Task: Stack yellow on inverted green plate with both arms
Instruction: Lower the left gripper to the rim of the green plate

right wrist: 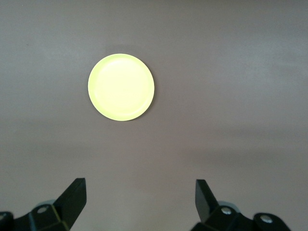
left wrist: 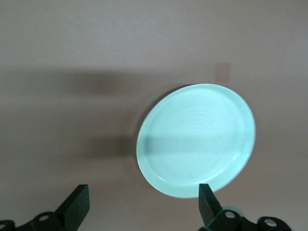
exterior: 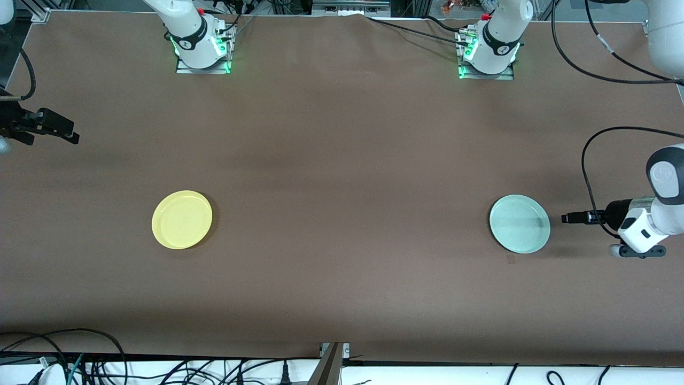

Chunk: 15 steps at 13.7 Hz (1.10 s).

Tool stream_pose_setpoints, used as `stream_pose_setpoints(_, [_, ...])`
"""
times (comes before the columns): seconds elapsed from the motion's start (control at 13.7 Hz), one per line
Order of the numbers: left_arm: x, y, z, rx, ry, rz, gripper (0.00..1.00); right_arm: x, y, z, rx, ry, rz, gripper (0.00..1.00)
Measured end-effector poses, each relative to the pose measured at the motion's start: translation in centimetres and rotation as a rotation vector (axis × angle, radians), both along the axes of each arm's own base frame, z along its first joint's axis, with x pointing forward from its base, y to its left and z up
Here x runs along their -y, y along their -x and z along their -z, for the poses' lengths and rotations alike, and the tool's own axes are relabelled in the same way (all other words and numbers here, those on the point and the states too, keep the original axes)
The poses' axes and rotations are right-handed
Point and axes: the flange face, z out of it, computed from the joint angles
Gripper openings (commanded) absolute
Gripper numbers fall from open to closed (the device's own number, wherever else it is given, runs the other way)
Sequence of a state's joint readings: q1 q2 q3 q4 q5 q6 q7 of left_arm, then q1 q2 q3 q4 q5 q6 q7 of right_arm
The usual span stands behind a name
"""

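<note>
Both spread-open hands are empty: left hand (left wrist: pixel 143 204) nearing the green plate (exterior: pixel 519 223) for flipping, right hand (right wrist: pixel 139 199) well off the yellow plate (exterior: pixel 182 219).

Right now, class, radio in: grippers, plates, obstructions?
Left gripper open beside green plate. Right gripper open, off toward its table end. Yellow plate untouched. Nothing lies between them.

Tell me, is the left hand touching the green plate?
Apart. The front view shows bare table between the left hand and the green plate; the hand is open beside it.
</note>
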State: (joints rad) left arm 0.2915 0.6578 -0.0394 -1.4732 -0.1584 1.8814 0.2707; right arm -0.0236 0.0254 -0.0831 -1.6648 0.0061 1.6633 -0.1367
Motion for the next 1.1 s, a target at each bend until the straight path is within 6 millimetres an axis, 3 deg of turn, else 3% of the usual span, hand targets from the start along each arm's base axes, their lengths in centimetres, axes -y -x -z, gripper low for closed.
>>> stream_pose_setpoints(0.15, [-1.6, 0.4, 2.5, 0.007, 0.052, -0.008, 1.00, 0.0, 0.0, 0.0, 0.000, 0.000, 0.000, 1.00])
stream_pose_setpoints(0.29, [-2.4, 0.5, 3.8, 0.026, 0.056, -0.016, 1.00, 0.0, 0.0, 0.0, 0.000, 0.000, 0.000, 1.00])
stream_pose_setpoints(0.59, [-2.8, 1.4, 6.4, 0.062, 0.072, -0.045, 1.00, -0.2, 0.0, 0.0, 0.000, 0.000, -0.004, 1.00])
stream_pose_setpoints(1.1, [-1.1, 0.6, 6.9, 0.142, 0.076, -0.056, 1.00, -0.3, 0.0, 0.0, 0.000, -0.001, -0.006, 1.00])
